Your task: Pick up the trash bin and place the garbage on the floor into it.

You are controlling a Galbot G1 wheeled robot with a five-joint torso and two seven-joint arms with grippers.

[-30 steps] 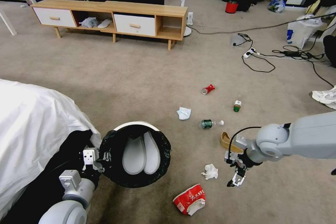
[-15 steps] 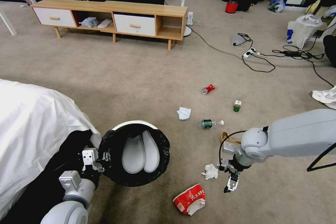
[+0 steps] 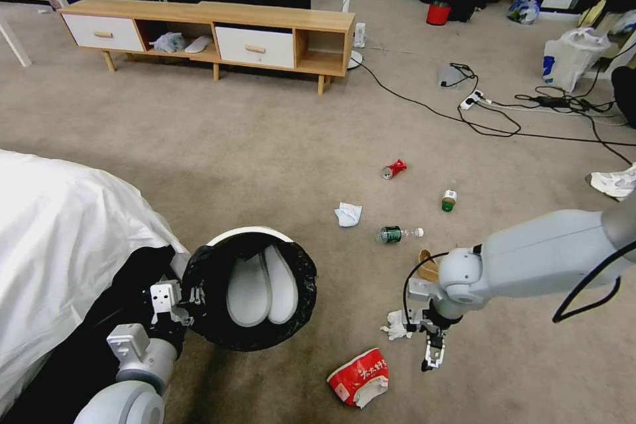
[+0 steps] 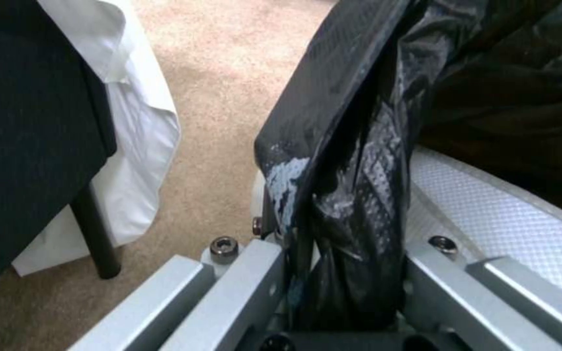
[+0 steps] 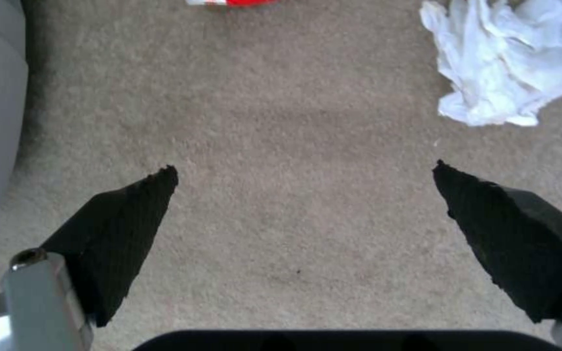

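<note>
Black pads of the right gripper (image 5: 304, 195) stand wide apart above bare floor (image 3: 265, 146), just beside the tissue (image 3: 397, 323), which lies off-centre. Advisable: centre over the tissue before descending and closing. Left gripper (image 4: 333, 292) is clamped on the bin (image 3: 248, 288) rim, well left of the tissue.

light: even, bright | shadows: soft | wrist views: blurred | head view: edges bowed

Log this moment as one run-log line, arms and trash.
left end effector: shut on trash bin rim | right end effector: open, above carpet beside crumpled tissue | garbage: none bagged
</note>
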